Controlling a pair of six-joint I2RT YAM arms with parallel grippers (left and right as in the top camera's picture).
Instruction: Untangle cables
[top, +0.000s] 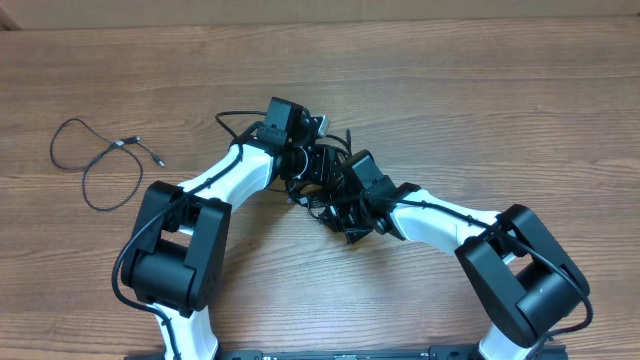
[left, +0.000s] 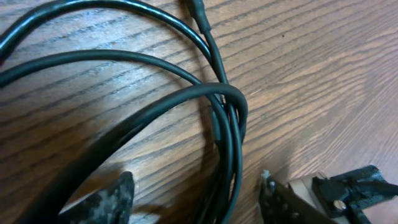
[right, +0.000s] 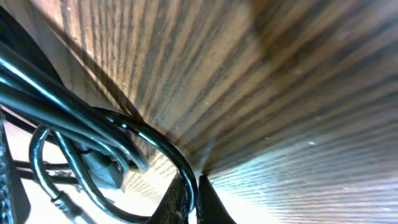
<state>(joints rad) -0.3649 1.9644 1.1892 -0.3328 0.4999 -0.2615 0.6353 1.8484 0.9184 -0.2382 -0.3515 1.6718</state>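
Both arms meet at the tangled cables (top: 318, 178), mid-surface (top: 450, 100).
My left end effector (left: 196, 200) stands wide, astride several strands; my right end effector (right: 194, 200) is pinched closed on one loop. A separate cable (top: 95, 165) lies at 9 o'clock, well apart.

Grained wood, glossy cord, plastic shells.
Your table (top: 450, 90) has a brown wood-grain surface, smooth with a faint sheen. The cables (left: 230, 124) are black, smooth and slightly glossy, like rubber or soft plastic. The left arm (top: 232, 172) and right arm (top: 440, 215) wear glossy white plastic shells and matt black housings. The left gripper (left: 196, 196) has matt black fingers (left: 118, 199), mottled and scuffed, with small silver metal screws (left: 339, 204) nearby. The right gripper (right: 193, 202) looks dark and matt, though your close view blurs it.
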